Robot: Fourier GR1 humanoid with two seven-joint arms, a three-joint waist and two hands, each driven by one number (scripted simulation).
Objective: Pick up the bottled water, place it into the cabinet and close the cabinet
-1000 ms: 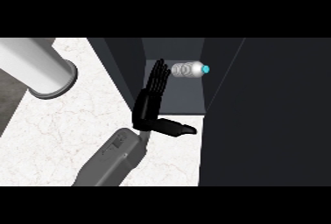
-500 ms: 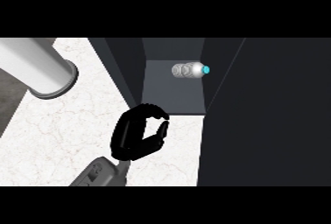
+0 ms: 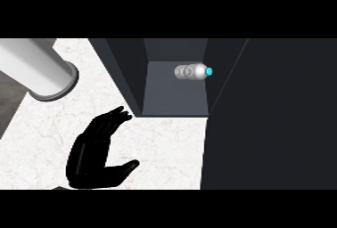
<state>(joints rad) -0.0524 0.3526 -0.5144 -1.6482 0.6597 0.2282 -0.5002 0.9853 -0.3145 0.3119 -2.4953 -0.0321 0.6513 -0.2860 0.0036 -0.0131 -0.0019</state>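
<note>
The bottled water (image 3: 191,71), clear with a blue cap, lies on its side at the back of the open cabinet (image 3: 176,97), cap pointing right. Nothing touches it. My left hand (image 3: 97,153) is over the marble counter, well in front of the cabinet and to its left. It is open, with the fingers partly bent and pointing up toward the cabinet's left wall and the thumb spread to the right. It holds nothing. My right hand does not show.
A large grey cylinder (image 3: 41,70) slants in from the upper left over the white marble counter (image 3: 164,147). A broad dark panel (image 3: 276,120), probably the open cabinet door, fills the right side. A dark cabinet wall (image 3: 118,67) stands left of the opening.
The hand has drawn back from the bottle toward the lower edge. It was curled half a second ago and is now spread open. The bottle stays in the cabinet.
</note>
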